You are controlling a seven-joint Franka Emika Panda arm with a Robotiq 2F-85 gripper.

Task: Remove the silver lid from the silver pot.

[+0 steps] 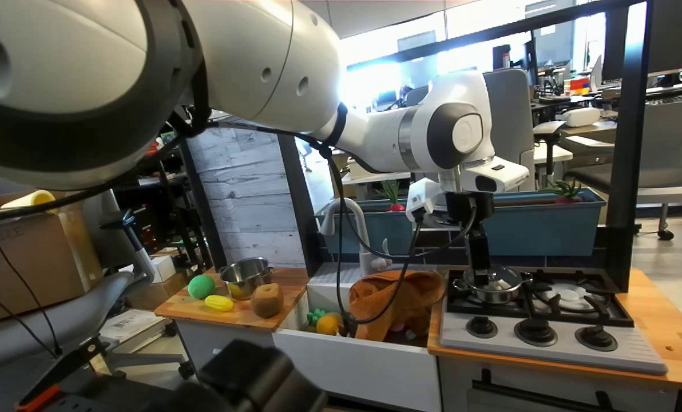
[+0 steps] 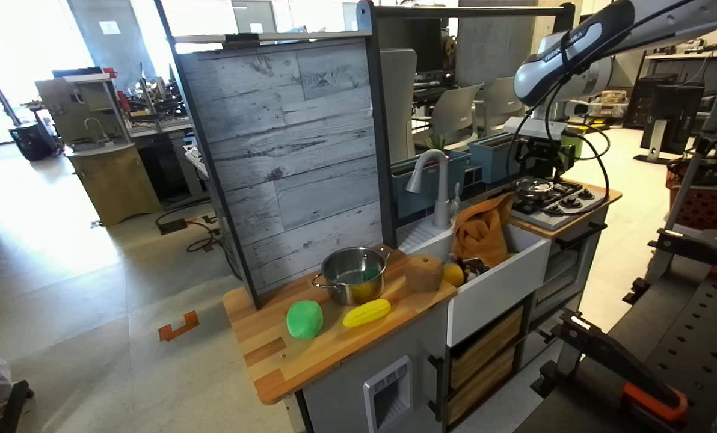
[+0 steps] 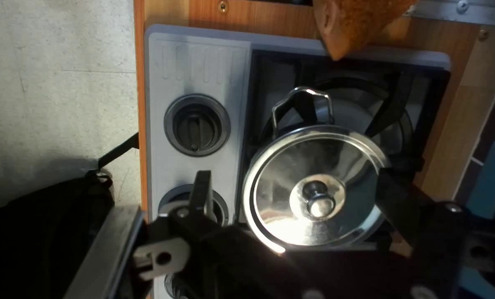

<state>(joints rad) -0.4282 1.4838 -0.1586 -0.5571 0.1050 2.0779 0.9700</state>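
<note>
A silver lid (image 3: 339, 162) with a round knob (image 3: 321, 205) lies on top of a small silver pot on the stove. In the wrist view the lid covers most of the pot, whose wire handle (image 3: 303, 89) sticks out at the top. In both exterior views the pot (image 1: 496, 296) (image 2: 534, 195) shows under the lid. My gripper (image 3: 292, 182) is open and points down over the lid. One finger is to the left of the lid in the wrist view, the other overlaps its right edge. The knob lies between the fingers, and nothing is held.
The stove (image 1: 547, 337) has black grates and several knobs. An orange cloth (image 1: 395, 297) hangs in the sink beside it. Blue planters (image 1: 541, 229) stand behind the stove. A second, lidless pot (image 2: 353, 276), a green ball (image 2: 304, 319) and yellow corn (image 2: 367, 313) are on the far counter.
</note>
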